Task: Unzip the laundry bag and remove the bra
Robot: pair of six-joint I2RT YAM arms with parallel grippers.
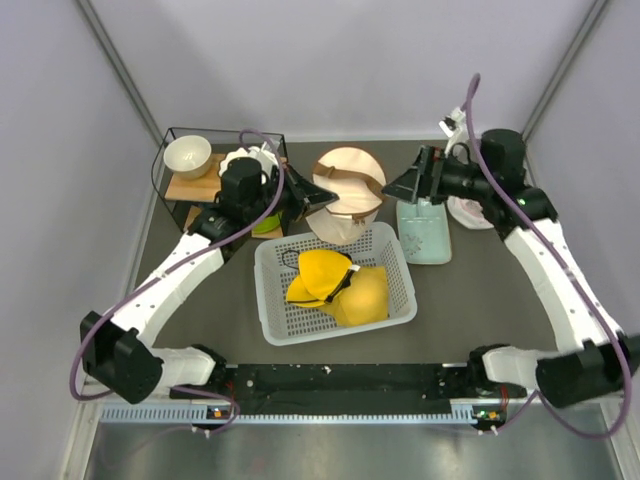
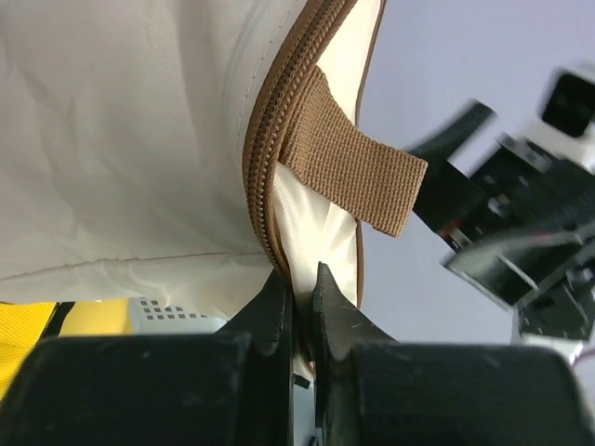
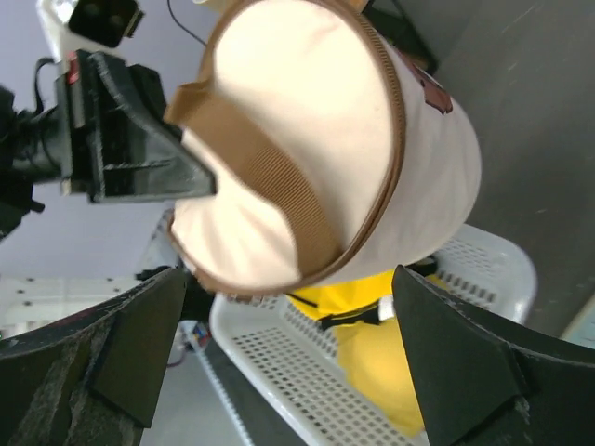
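Observation:
The cream-beige laundry bag (image 1: 346, 196) with brown strap and trim hangs tilted above the far edge of the white basket, round end up. My left gripper (image 1: 322, 196) is shut on the bag's edge; in the left wrist view the fingertips (image 2: 302, 279) pinch cream fabric just beside the brown zipper (image 2: 265, 149), below the strap end (image 2: 358, 177). My right gripper (image 1: 397, 184) is open and empty, just right of the bag. In the right wrist view its jaws (image 3: 288, 279) stand wide apart, facing the bag (image 3: 307, 130). The bra is hidden.
The white lattice basket (image 1: 272, 300) holds a yellow padded garment (image 1: 340, 285) at centre. A wire rack with a white bowl (image 1: 187, 155) stands at back left. A mint tray (image 1: 425, 238) and a white-pink object (image 1: 470, 210) lie under the right arm.

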